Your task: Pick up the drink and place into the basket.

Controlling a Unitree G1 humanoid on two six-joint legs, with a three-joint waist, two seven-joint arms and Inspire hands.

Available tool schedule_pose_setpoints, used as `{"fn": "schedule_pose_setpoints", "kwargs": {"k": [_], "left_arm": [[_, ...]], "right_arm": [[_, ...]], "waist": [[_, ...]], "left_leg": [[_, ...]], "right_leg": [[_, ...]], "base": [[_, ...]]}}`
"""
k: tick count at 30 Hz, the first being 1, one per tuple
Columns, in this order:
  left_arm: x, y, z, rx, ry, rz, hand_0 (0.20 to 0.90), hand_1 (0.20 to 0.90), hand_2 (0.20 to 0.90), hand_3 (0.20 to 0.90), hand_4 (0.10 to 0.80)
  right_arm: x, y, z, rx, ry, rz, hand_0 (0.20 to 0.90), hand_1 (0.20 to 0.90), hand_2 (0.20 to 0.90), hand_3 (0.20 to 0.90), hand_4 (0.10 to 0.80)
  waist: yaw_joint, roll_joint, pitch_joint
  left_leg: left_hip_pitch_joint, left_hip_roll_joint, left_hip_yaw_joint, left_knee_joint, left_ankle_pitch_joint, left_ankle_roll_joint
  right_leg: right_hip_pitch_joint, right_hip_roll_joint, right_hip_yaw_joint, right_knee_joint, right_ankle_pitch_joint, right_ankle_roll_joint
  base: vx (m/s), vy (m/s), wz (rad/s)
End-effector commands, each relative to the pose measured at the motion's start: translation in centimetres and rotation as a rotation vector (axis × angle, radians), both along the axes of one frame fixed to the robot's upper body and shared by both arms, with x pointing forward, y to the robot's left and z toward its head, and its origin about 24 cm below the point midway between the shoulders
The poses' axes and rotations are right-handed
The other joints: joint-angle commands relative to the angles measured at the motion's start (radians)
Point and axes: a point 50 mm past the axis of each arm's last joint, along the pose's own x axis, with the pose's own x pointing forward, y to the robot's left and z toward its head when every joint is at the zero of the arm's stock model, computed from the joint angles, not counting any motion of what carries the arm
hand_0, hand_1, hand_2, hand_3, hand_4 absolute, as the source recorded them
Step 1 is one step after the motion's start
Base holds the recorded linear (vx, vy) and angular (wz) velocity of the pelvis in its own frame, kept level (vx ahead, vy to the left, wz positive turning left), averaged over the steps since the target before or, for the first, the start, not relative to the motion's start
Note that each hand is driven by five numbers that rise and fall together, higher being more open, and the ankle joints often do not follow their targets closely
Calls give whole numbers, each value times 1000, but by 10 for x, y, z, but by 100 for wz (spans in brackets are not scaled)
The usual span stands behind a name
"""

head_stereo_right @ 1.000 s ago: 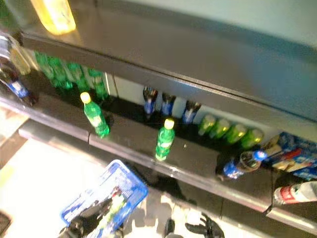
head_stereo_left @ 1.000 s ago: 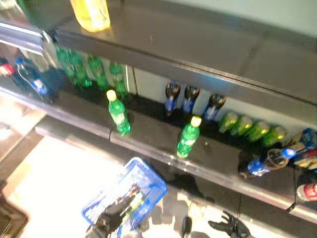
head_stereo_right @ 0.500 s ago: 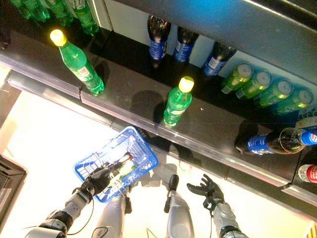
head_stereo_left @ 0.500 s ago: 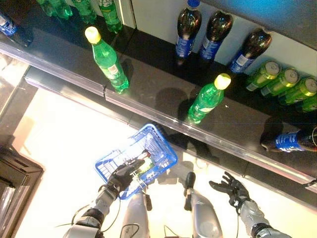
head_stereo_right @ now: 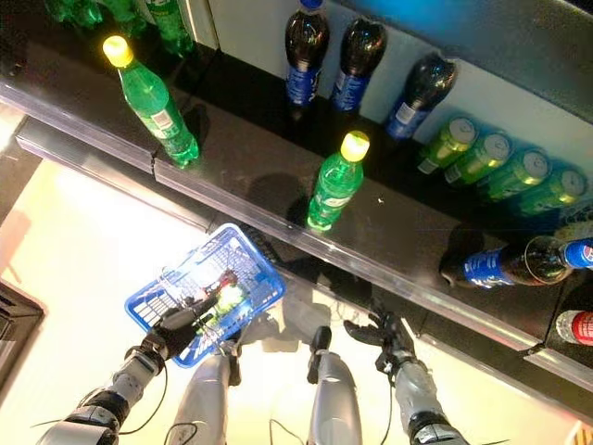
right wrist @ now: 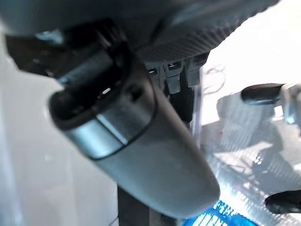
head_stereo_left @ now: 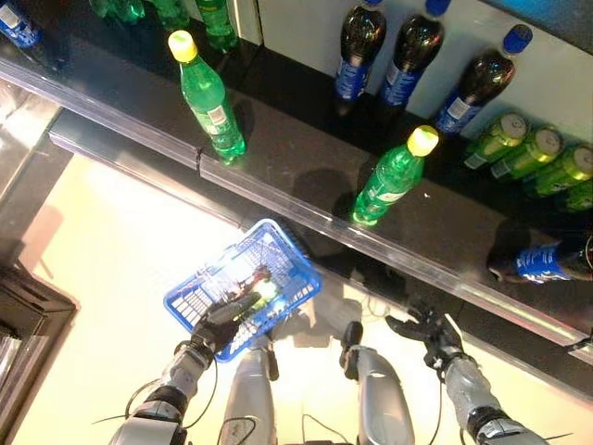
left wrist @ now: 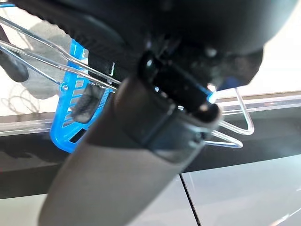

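Two green drink bottles with yellow caps stand on the dark shelf: one in the middle [head_stereo_left: 384,181], one further left [head_stereo_left: 208,97]. My left hand [head_stereo_left: 215,326] is curled on the rim and wire handle [left wrist: 225,132] of a blue plastic basket [head_stereo_left: 278,250], held below the shelf's front edge. Something small and green shows inside the basket; I cannot tell what it is. My right hand [head_stereo_left: 426,332] hangs empty just under the shelf edge [head_stereo_left: 408,260], to the right of and below the middle bottle, with its fingers spread.
Three dark cola bottles [head_stereo_left: 408,56] stand at the shelf's back, with green cans [head_stereo_left: 519,148] to their right. A cola bottle [head_stereo_left: 542,262] stands at far right. More green bottles [head_stereo_left: 213,14] crowd the far left. A lower ledge [head_stereo_left: 120,153] juts out.
My right hand has moved a little towards the shelf's front edge. The basket has shifted slightly down with the left hand. The view itself has also shifted a bit.
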Motion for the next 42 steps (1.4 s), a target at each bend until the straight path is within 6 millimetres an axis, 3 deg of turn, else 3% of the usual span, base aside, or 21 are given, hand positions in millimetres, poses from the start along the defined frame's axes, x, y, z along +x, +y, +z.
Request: {"fn": "schedule_pose_setpoints", "kwargs": {"k": [1, 14, 25, 42], "left_arm": [[-13, 7, -1, -13, -48, -5, 300, 300, 300, 200, 100], [-11, 4, 4, -1, -68, -21, 300, 300, 300, 200, 100], [-14, 6, 4, 5, -71, -24, 300, 300, 300, 200, 100], [-20, 5, 0, -15, -67, 19, 300, 300, 300, 200, 100]], "right_arm": [[10, 10, 18, -42, -131, 103, 900, 900, 900, 900, 800], [23, 63, 61, -374, -330, 516, 900, 900, 900, 900, 800], [27, 69, 110, -536, -573, 587, 900, 900, 900, 900, 800], [26, 59, 177, -173, -924, 323, 900, 900, 900, 900, 800]], "waist": [[8, -24, -49], [-9, -28, -30], [-22, -23, -14], [-48, -16, 1]], "left_leg": [[10, -5, 26, 111, -122, 3], [14, -24, 17, 114, -123, 16], [24, -28, 27, 110, -127, 27], [48, -26, 59, 122, -150, 53]], "right_leg": [[-38, -13, 29, -15, 67, 48], [-44, -8, 36, 11, 52, 45], [-44, -4, 37, 20, 48, 48], [-53, -9, 46, 59, 60, 54]], "base": [[0, 0, 0], [0, 0, 0], [1, -3, 1], [0, 0, 0]]}}
